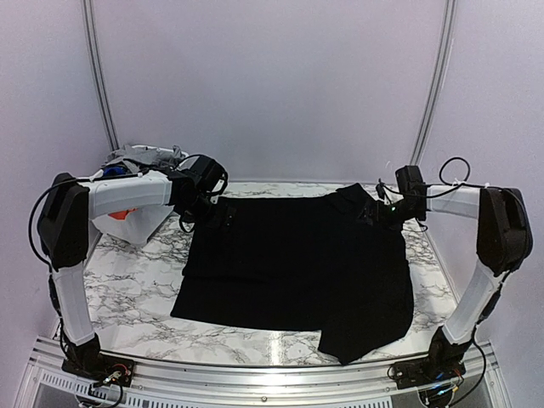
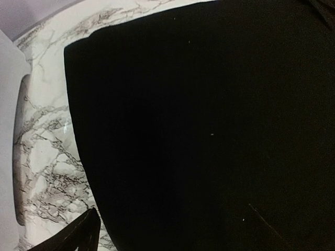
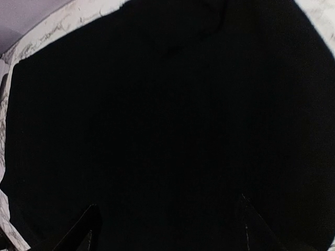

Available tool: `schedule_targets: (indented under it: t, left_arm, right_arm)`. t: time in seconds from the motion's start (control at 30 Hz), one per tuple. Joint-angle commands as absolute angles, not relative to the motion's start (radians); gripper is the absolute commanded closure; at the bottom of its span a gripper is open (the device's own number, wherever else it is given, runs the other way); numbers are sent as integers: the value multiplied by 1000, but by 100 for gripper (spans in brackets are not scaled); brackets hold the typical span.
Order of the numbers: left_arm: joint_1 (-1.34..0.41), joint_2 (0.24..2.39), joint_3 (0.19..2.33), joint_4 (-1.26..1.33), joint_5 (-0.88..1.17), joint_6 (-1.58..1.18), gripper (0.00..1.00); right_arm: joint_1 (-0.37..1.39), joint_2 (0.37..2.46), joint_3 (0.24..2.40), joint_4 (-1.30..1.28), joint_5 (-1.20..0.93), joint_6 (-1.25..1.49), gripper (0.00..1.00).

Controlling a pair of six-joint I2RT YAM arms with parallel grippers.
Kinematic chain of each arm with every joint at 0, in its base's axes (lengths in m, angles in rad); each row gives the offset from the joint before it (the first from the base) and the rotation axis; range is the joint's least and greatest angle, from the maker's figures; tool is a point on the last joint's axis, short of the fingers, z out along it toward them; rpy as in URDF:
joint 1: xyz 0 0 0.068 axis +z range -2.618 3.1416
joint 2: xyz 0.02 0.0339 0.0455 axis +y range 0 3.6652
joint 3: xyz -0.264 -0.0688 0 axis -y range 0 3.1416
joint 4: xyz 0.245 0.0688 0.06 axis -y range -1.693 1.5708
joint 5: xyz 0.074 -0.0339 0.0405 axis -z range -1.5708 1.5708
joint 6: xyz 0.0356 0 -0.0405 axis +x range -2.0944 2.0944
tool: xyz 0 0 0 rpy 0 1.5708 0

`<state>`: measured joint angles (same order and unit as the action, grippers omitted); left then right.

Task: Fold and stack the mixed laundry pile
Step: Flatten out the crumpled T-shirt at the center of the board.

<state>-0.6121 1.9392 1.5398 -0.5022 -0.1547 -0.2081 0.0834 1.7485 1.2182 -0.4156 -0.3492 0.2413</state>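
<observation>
A large black garment lies spread flat on the marble table, its right side folded over into a strip that reaches the near edge. My left gripper hovers over its far left corner, fingers wide apart and holding nothing. In the left wrist view the black cloth fills the frame beneath the open left gripper. My right gripper is over the far right corner, also open. Its wrist view shows only black cloth under the spread right gripper. The rest of the laundry pile, grey with a blue bit, sits at the back left.
A white plastic basket stands at the table's back left corner, behind my left forearm, and holds the remaining clothes. Bare marble table shows left of the black garment and along the near edge. Pale walls enclose the back and sides.
</observation>
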Motion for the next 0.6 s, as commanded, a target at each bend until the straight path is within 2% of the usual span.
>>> schedule_targets:
  t: [0.0, 0.3, 0.57]
  left_arm:
    - [-602, 1969, 1505, -509, -119, -265, 1]
    - [-557, 2134, 1559, -512, -140, -263, 1]
    - [-480, 2260, 1687, -585, -203, -265, 8]
  right_arm:
    - [94, 1737, 1145, -326, -385, 283, 16]
    - [87, 1931, 1242, -333, -336, 258, 16]
    - [84, 2087, 1502, -404, -450, 225, 20]
